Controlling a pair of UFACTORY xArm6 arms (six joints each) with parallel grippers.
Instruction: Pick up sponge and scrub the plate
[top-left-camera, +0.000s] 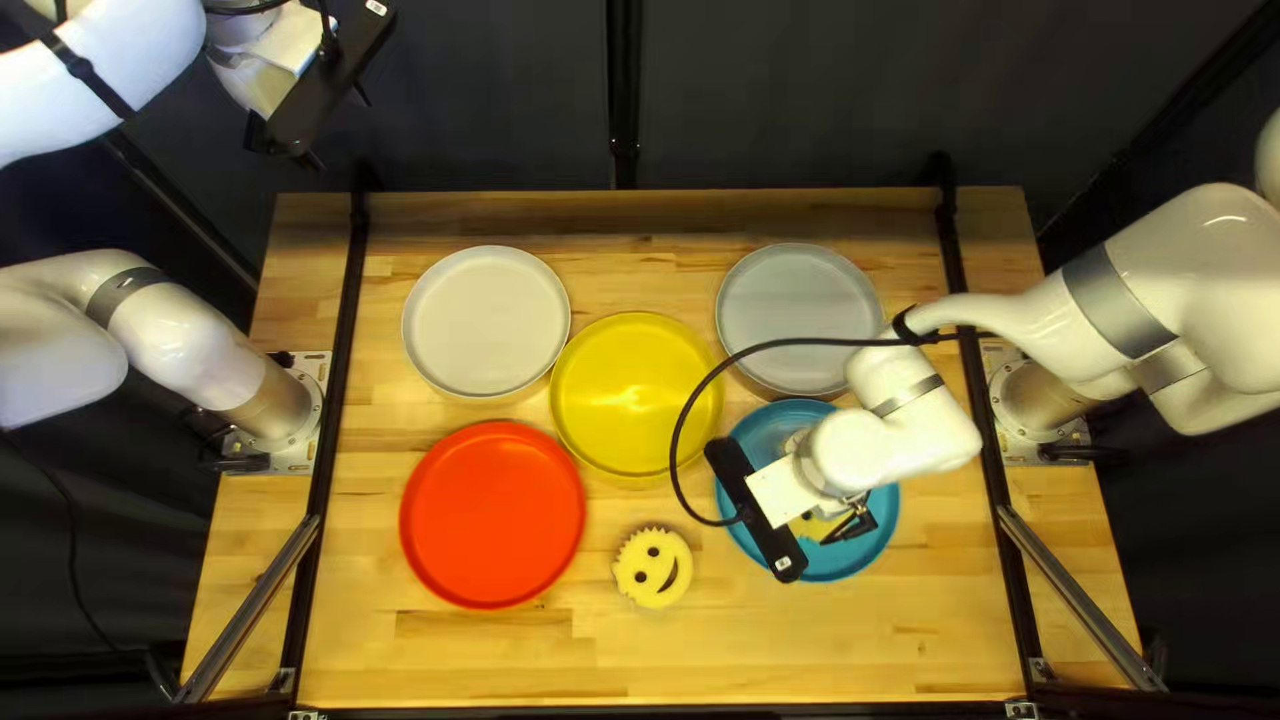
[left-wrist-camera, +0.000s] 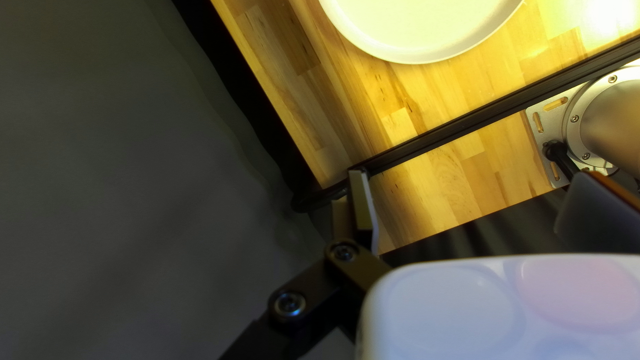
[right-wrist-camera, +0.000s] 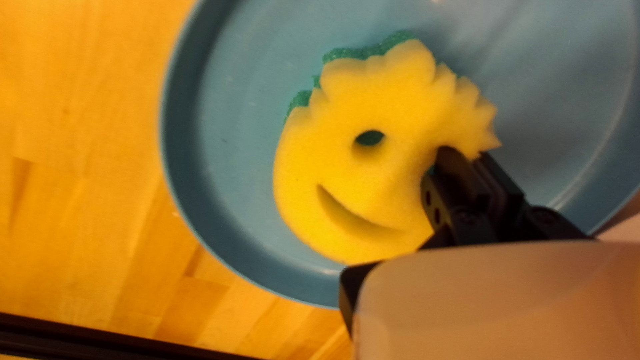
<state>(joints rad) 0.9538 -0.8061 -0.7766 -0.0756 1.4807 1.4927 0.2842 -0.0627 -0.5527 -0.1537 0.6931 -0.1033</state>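
A yellow smiley sponge with a green scrub side lies face-up against the blue plate. My right gripper is shut on the sponge's edge near one eye; both black fingers show, one in the eye hole, the other at the sponge's outer edge. From the top left view the right gripper is low over the blue plate and holds this sponge. A second smiley sponge lies loose on the table. My left gripper hangs high, far from it all, and is open.
An orange plate, a yellow plate, a white plate and a grey plate lie around the table's middle. The right arm's black cable loops over the yellow plate. Black rails run along both table sides.
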